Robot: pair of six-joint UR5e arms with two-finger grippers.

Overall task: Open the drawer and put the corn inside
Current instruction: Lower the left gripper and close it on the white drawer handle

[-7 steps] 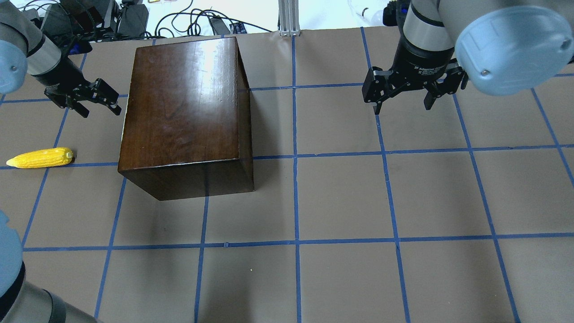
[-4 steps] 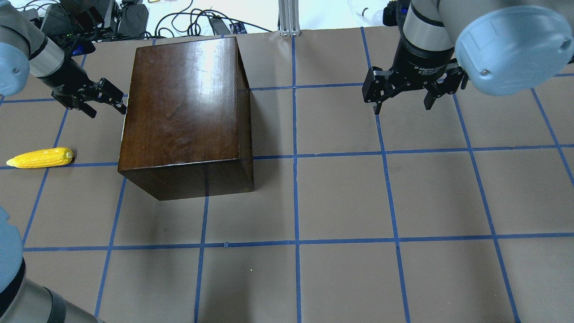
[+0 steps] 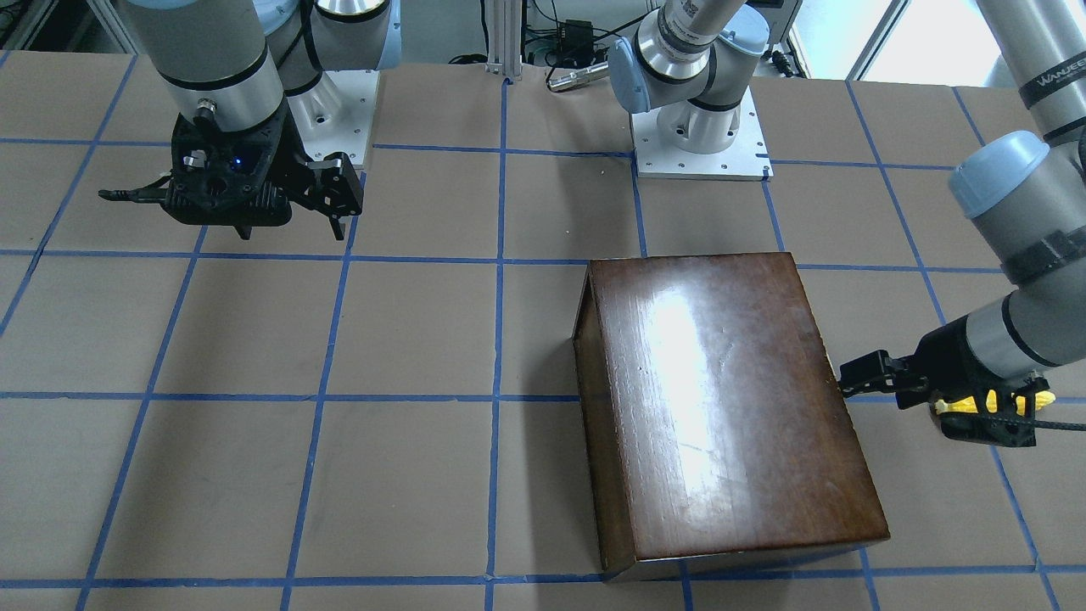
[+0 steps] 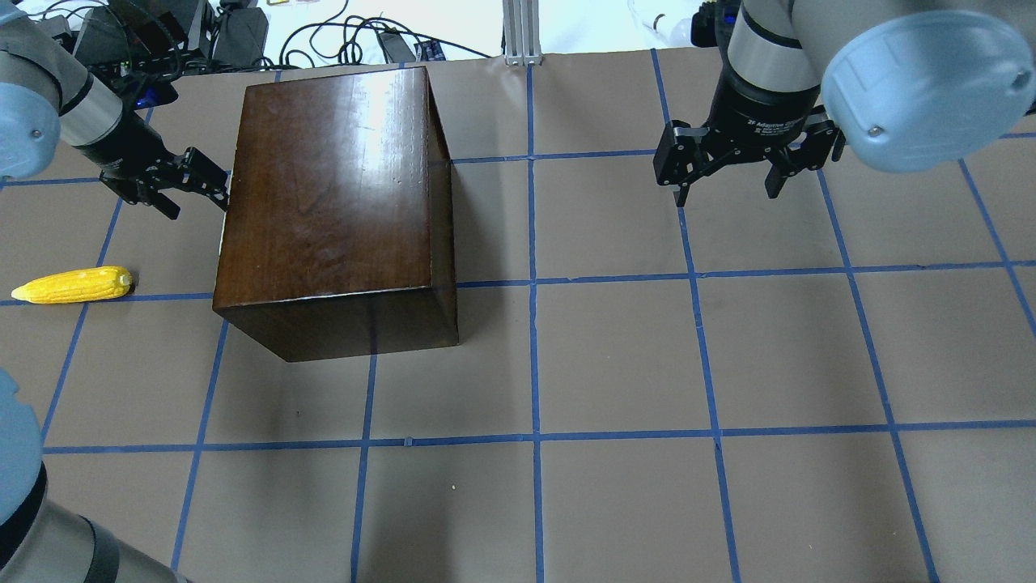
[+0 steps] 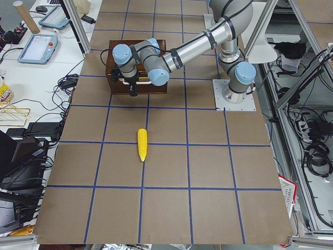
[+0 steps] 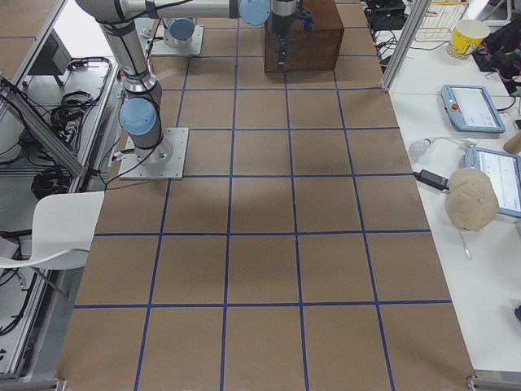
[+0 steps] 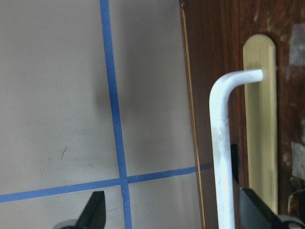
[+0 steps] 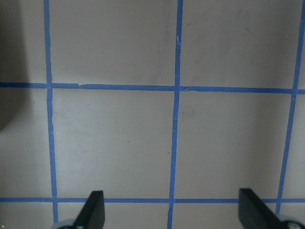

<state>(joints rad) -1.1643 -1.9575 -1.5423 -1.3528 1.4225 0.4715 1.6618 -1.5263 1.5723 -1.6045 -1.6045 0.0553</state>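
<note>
Brown paper-covered tabletop [image 4: 615, 356] with a blue tape [image 4: 534, 243] grid, cables and kit along the far edge

- Glossy dark-brown wooden box [image 4: 332, 186] stands on the robot's left half of the tabletop, lid face catching glare
- The drawer [image 7: 214, 43] has a dark brown front panel with chipped patches. It faces the robot's left and sits pushed in, flush with the box side
- On the front: a bent white bar handle [image 7: 221, 152] standing off the panel, and a long round-ended brass plate [image 7: 259, 119] behind it
- The left pincer [image 4: 200, 202] is well above the tabletop at the drawer side of the box with its jaws apart. In the left wrist view the white handle runs between the two fingers, nearer one of them. Contact is not visible, nothing is clamped
- The right pincer [image 4: 726, 193] hangs over bare tabletop on the robot's right, well apart from the box, pointing down. Its jaws are spread wide and nothing is held
- The small bright-yellow corn [image 4: 73, 285] cob lies flat on the tabletop on the robot's left, on a tape line. It is well apart from the box, blunt end toward it and pointed tip away
- The corn is close to the left arm but clear of its fingers. In the front-facing view the left wrist hides most of it
</note>
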